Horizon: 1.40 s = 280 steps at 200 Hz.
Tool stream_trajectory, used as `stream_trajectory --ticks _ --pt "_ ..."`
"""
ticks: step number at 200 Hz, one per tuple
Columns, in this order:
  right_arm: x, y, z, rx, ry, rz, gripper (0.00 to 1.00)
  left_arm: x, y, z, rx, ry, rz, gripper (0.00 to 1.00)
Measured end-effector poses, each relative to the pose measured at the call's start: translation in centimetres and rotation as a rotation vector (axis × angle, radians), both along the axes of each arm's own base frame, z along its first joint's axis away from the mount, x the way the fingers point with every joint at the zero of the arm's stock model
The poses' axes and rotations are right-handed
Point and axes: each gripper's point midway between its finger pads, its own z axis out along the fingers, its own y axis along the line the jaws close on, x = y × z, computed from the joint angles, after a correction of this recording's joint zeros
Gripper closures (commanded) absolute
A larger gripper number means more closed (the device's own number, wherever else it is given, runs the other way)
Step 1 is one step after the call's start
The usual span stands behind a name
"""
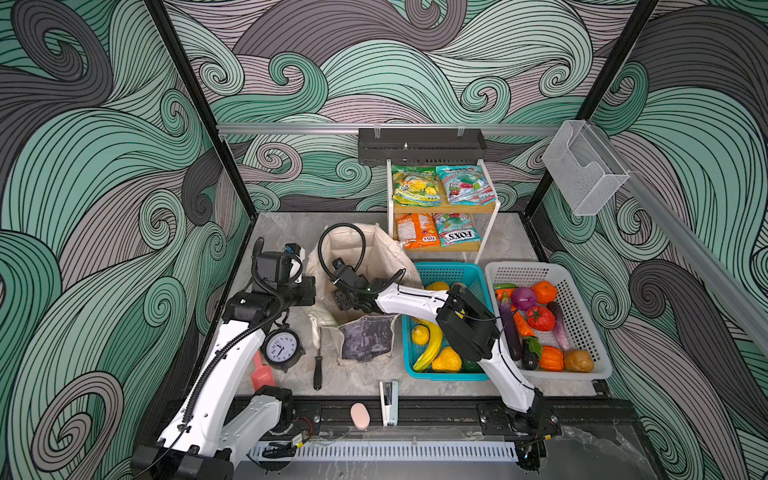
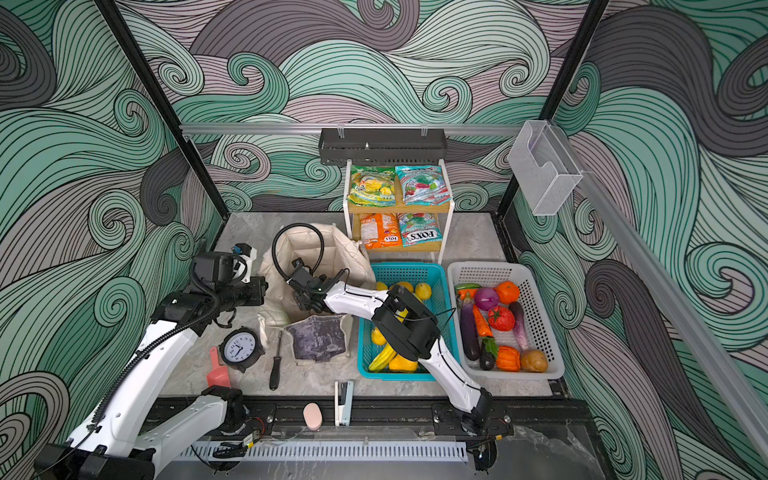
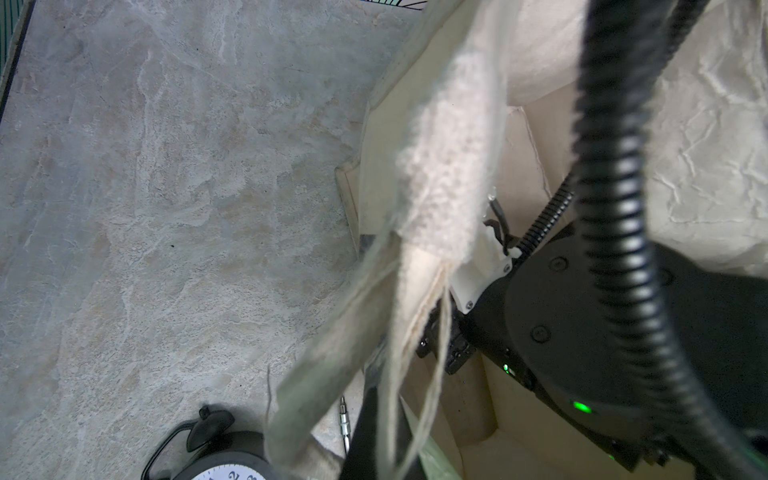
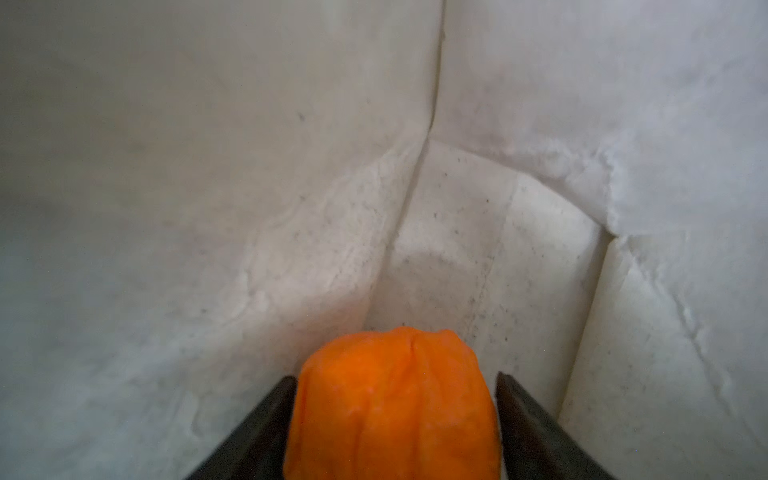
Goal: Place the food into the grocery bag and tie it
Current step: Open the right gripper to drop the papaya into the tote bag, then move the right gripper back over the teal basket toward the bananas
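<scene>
Orange ribbed toy fruit (image 4: 392, 407), one only, sits between the two jaws of my right gripper (image 4: 395, 376), which stand spread, a thin gap showing at one finger (image 4: 528, 419). Cream canvas tote (image 4: 208, 208) walls close all round them. My left gripper (image 1: 311, 291) has its jaws pressed together on one fuzzy cream strap (image 3: 440, 166) of that tote. Four glossy candy packets (image 1: 415, 187) lie well beyond both.
</scene>
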Motion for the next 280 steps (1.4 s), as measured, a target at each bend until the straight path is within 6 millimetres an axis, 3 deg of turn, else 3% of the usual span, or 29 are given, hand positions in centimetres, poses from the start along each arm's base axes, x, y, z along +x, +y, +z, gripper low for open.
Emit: stream_trajectory --ticks 7,22,42,105,126,149,190,227,253,280 --pt "-0.1 -0.3 -0.2 -0.012 0.006 0.0 0.01 0.0 0.0 0.0 0.0 0.0 0.0 1.0" --pt "-0.4 -0.8 0.0 -0.028 0.013 0.005 0.0 0.0 0.0 0.0 0.0 0.0 0.001 1.0" --pt "-0.9 -1.4 2.1 -0.034 0.017 0.022 0.0 0.0 0.0 0.0 0.001 0.0 0.001 1.0" --pt "-3.8 -1.2 16.9 0.168 -0.098 0.106 0.0 0.0 0.1 0.0 0.006 -0.001 0.006 1.0" --pt "-5.1 -1.7 19.8 0.206 -0.124 0.134 0.0 0.0 0.2 0.0 0.008 -0.001 0.007 1.0" --pt "-6.9 -3.3 21.5 0.23 -0.128 0.158 0.0 0.1 0.5 -0.1 0.023 -0.002 0.023 1.0" --pt "-9.3 -8.4 25.6 0.293 -0.181 0.144 0.0 0.1 1.2 -0.2 0.052 0.0 0.051 1.0" --pt "-11.3 -15.0 28.8 0.391 -0.228 0.094 0.0 0.0 1.4 0.0 0.056 -0.007 0.056 1.0" --pt "-11.1 -20.6 27.9 0.431 -0.207 -0.017 0.0 0.0 1.4 0.0 0.055 -0.008 0.056 1.0" --pt "-11.7 -25.3 24.2 0.392 -0.147 -0.126 0.0 -0.1 1.4 0.1 0.055 -0.012 0.056 1.0"
